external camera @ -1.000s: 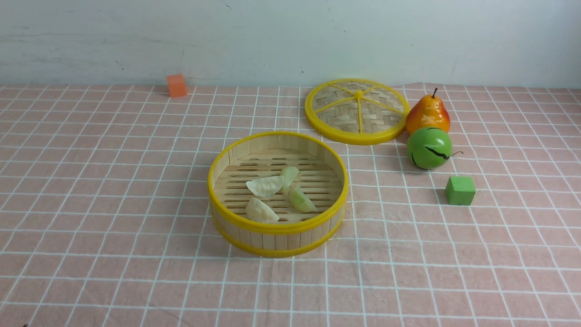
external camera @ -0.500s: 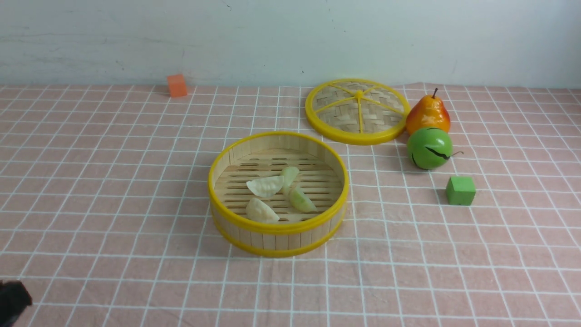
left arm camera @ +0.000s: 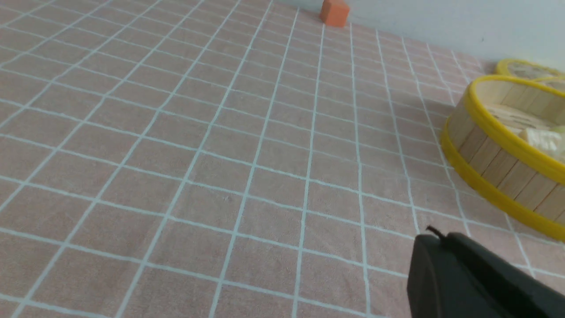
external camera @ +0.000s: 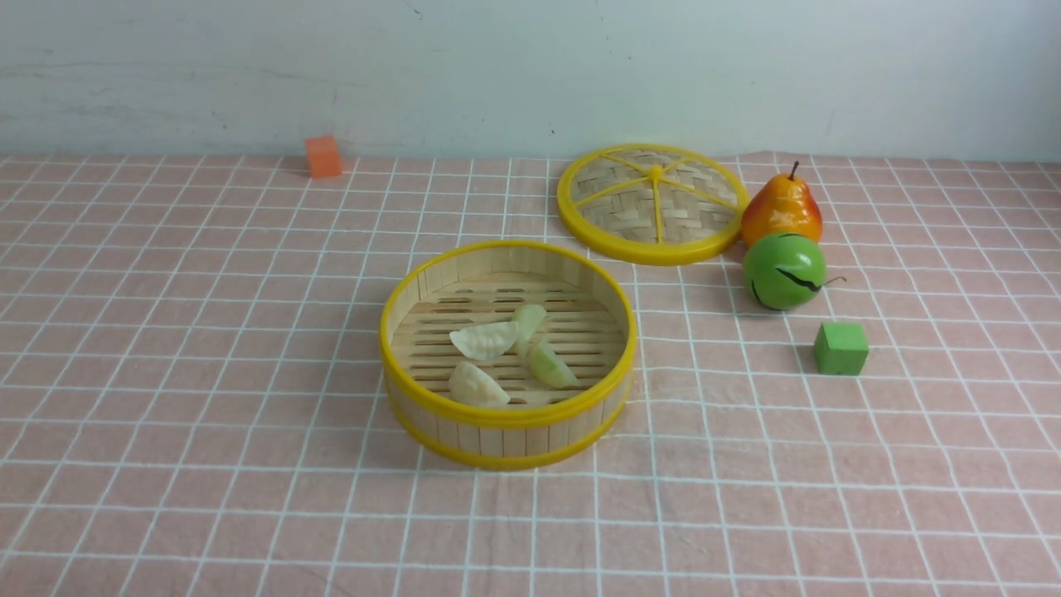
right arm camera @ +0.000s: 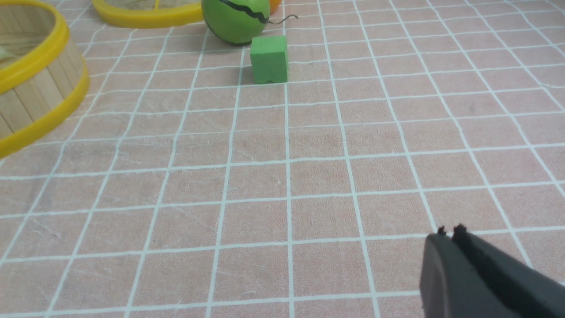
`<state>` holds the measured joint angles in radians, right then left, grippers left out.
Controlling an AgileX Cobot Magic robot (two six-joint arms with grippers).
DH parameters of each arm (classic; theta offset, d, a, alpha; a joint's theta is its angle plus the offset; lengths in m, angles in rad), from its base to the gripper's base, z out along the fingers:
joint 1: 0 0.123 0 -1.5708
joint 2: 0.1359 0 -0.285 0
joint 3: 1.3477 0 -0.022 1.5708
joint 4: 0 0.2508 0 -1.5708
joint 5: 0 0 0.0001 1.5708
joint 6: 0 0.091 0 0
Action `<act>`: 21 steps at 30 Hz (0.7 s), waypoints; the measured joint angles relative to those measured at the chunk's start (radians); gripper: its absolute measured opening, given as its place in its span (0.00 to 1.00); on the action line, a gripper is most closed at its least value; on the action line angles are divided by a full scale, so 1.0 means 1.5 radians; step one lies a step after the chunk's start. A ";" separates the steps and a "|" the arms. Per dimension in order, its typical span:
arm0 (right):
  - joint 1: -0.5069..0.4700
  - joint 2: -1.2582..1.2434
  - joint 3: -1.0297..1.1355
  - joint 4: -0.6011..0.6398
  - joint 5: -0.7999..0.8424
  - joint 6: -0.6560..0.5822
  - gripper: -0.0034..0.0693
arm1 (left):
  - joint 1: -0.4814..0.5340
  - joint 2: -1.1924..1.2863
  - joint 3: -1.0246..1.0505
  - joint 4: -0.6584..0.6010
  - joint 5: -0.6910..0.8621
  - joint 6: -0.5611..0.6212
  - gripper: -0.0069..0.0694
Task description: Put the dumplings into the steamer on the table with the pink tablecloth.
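The left gripper (left arm camera: 435, 236) shows only in its own wrist view, as a black tip with its jaws pressed together and nothing between them, hanging over bare pink tablecloth (left arm camera: 176, 132). The right gripper (right arm camera: 450, 234) looks much the same in the right wrist view: jaws drawn nearly together with only a thin slit between the tips, holding nothing, above bare cloth. Neither arm shows in the front view.

Taking the front view as a clock face centred on the steamer (external camera: 508, 412), the steamer stands upright in the middle of the table (external camera: 166, 497), lid off. The dumplings (external camera: 484, 339) lie on its slat floor: four of them, two pale cream ones and two light green ones, clustered close and partly touching.

The woven lid (external camera: 652, 204) lies flat at about 1 o'clock, apart from the steamer. Just beside its right rim stands a pear (external camera: 782, 208), and a green round fruit (external camera: 784, 270) sits against the pear's near side. A green cube (external camera: 840, 348) rests at 3 o'clock, near that fruit. An orange cube (external camera: 322, 156) sits well apart at 11 o'clock, by the wall.
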<state>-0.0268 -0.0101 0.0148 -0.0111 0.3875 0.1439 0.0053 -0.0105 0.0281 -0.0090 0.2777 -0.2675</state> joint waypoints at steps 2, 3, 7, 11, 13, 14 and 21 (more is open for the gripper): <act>0.000 0.000 0.000 0.000 0.000 0.000 0.07 | 0.000 0.000 0.001 0.011 0.010 0.002 0.07; 0.000 0.000 0.000 0.000 0.000 0.000 0.07 | 0.000 0.000 0.001 0.012 0.013 0.002 0.07; 0.000 0.000 0.000 0.000 0.000 0.000 0.08 | 0.000 0.000 0.001 0.018 0.051 0.005 0.07; 0.000 0.000 0.000 0.000 0.000 0.000 0.08 | 0.000 0.000 0.001 0.018 0.068 0.021 0.07; 0.000 0.000 0.000 0.000 0.000 0.000 0.08 | 0.000 0.000 0.001 0.016 0.068 0.021 0.07; 0.000 0.000 0.000 0.000 0.000 0.000 0.08 | 0.000 0.000 0.001 0.014 0.068 0.021 0.07; 0.000 0.000 0.000 0.000 0.000 0.000 0.08 | 0.000 0.000 0.001 0.013 0.068 0.021 0.07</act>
<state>-0.0268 -0.0101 0.0148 -0.0111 0.3875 0.1439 0.0053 -0.0105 0.0301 0.0103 0.3796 -0.2358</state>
